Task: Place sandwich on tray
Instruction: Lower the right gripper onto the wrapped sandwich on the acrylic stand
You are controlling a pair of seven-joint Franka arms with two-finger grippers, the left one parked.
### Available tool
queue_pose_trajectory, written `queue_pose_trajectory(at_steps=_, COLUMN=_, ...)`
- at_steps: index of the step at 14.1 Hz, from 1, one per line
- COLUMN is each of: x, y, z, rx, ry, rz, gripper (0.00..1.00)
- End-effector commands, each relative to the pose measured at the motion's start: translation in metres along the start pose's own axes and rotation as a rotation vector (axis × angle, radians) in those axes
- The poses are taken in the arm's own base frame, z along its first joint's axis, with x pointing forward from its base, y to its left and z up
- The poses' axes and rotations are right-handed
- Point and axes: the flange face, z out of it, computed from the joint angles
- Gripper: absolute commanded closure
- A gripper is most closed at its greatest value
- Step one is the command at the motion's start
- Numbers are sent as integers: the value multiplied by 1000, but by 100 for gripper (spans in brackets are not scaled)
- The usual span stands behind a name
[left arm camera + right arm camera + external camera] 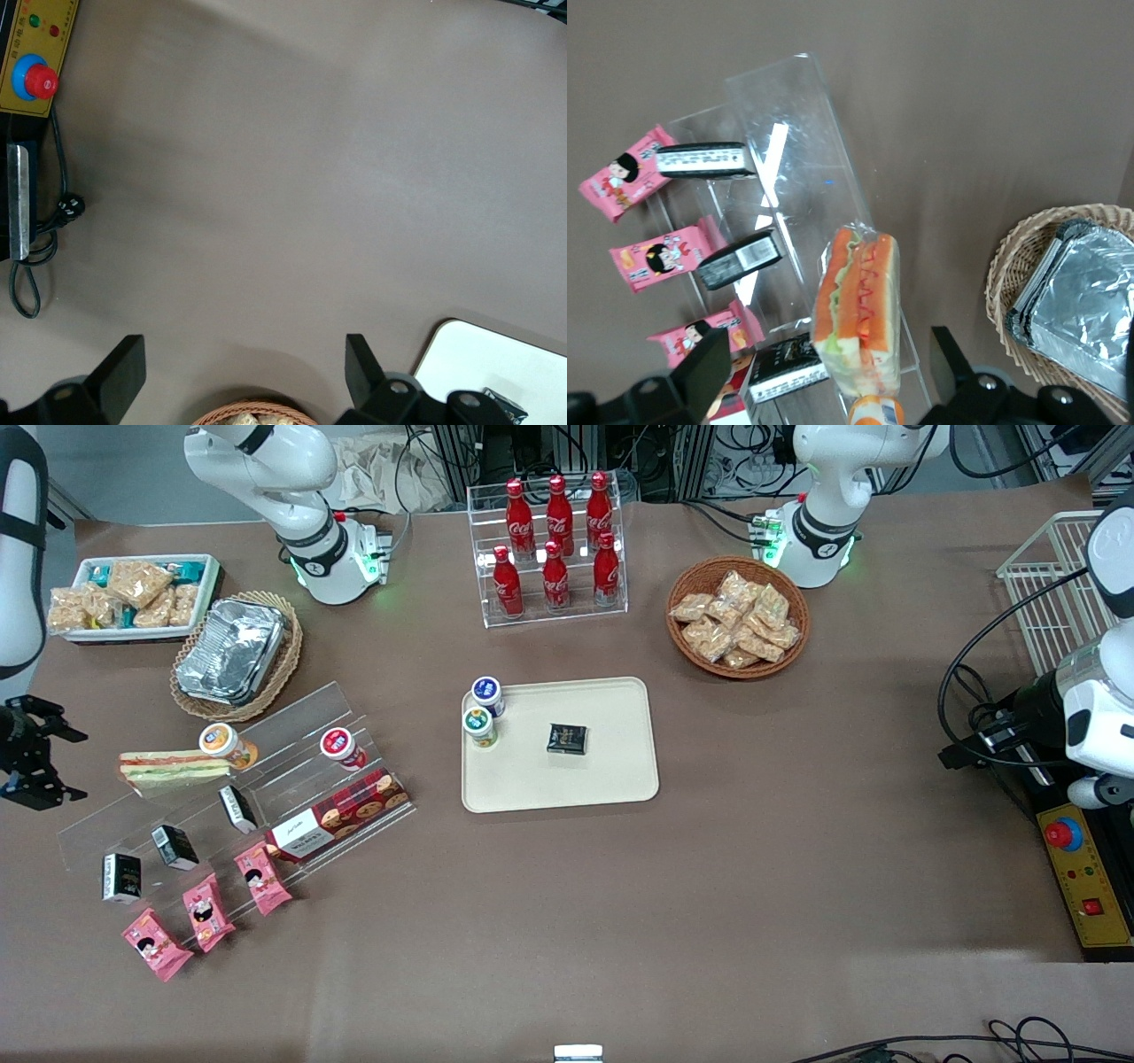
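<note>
The tool hangs at the working arm's end of the table, partly cut off by the picture edge, its fingers spread wide and holding nothing. Just beside it the sandwich lies on the top step of a clear acrylic stand, touching an orange-capped cup. The tray sits well apart at mid-table, carrying two cups and a dark packet with unreadable print. Red bottles read Coca-Cola.

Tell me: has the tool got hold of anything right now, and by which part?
Nothing is held. The tool is open above the sandwich, which still lies on the clear acrylic stand, fingers not touching it.
</note>
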Motion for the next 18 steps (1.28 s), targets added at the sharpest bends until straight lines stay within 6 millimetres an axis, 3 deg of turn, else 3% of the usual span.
queue_pose_trajectory(at_steps=1, x=-10, y=15, z=9, rx=17, ry=8, rz=54, gripper=0)
queue_pose_trajectory(at_steps=5, x=-26, y=22, z=39, rx=50, ry=3, rz=117, gripper=0)
queue_pose_trajectory(at_steps=9, x=-49, y=13, z=57, rx=65, ry=10, rz=136, gripper=0)
queue_pose_trajectory(at_steps=14, x=-51, y=18, z=87, rx=76, ry=21, rz=106, gripper=0)
queue_pose_trajectory(at_steps=18, x=-44, y=21, z=98, rx=65, ry=24, rz=64, gripper=0)
